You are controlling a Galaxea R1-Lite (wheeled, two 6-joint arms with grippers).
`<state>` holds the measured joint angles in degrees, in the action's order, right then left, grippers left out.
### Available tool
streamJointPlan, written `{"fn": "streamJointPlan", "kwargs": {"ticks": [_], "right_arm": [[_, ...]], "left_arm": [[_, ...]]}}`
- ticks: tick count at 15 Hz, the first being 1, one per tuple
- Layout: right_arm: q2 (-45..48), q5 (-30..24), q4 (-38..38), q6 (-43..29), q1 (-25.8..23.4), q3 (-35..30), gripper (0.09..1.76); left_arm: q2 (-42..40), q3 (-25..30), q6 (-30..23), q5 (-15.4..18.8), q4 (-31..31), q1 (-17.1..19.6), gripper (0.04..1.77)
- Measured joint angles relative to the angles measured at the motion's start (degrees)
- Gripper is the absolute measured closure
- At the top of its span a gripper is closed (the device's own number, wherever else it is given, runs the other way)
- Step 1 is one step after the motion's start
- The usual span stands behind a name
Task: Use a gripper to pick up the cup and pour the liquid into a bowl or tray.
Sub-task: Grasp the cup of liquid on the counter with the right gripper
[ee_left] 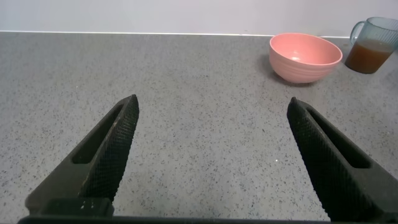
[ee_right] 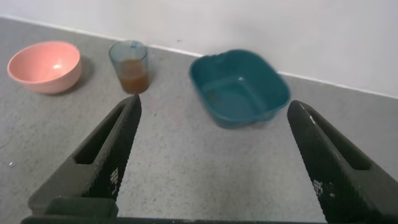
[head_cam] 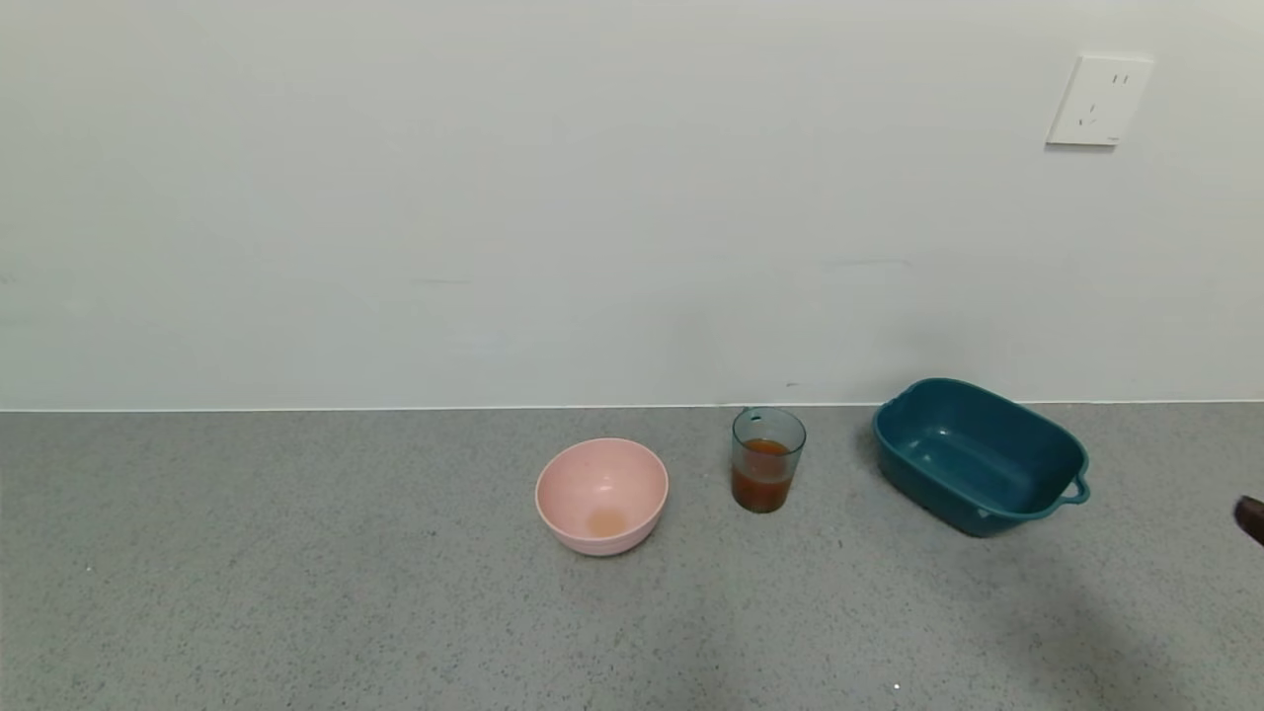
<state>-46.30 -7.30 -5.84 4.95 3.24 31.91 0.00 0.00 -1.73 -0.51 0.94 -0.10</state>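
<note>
The cup [head_cam: 768, 459], a translucent teal tumbler, stands upright on the grey counter, about half full of reddish-brown liquid [head_cam: 762, 484]. The pale pink bowl [head_cam: 601, 494] sits to its left with a faint orange stain at the bottom. The left wrist view shows the bowl [ee_left: 305, 57] and cup [ee_left: 373, 45] far off; my left gripper [ee_left: 212, 109] is open and empty over bare counter. My right gripper [ee_right: 214, 109] is open and empty, well short of the cup [ee_right: 129, 65] and bowl [ee_right: 45, 66]. Only its dark tip [head_cam: 1250, 518] shows at the head view's right edge.
A dark teal oblong tub [head_cam: 978, 456] with handles stands right of the cup, also in the right wrist view [ee_right: 239, 88]. A pale wall [head_cam: 592, 197] runs along the counter's back edge, with a white socket [head_cam: 1098, 100] at the upper right.
</note>
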Motion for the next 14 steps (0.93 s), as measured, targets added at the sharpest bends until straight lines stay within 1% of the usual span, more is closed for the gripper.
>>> {"fn": "streamJointPlan", "kwargs": {"ticks": [2, 4, 9, 11, 14], "right_arm": [[-8.1, -0.1, -2.1, -1.6, 3.3, 1.9, 0.14], [-16.9, 0.5, -7.5, -2.9, 6.5, 2.8, 0.14], [-37.8, 5.4, -21.7, -4.6, 14.7, 3.2, 0.14], [-45.0, 6.6, -26.8, -5.3, 17.2, 3.2, 0.14], [-54.8, 8.2, -34.6, -6.2, 19.1, 3.4, 0.14]], "left_arm": [[0.0, 0.0, 0.0, 0.0, 0.0, 0.0, 0.09], [0.0, 0.0, 0.0, 0.0, 0.0, 0.0, 0.09], [0.0, 0.0, 0.0, 0.0, 0.0, 0.0, 0.09], [0.0, 0.0, 0.0, 0.0, 0.0, 0.0, 0.09], [0.0, 0.0, 0.0, 0.0, 0.0, 0.0, 0.09]]}}
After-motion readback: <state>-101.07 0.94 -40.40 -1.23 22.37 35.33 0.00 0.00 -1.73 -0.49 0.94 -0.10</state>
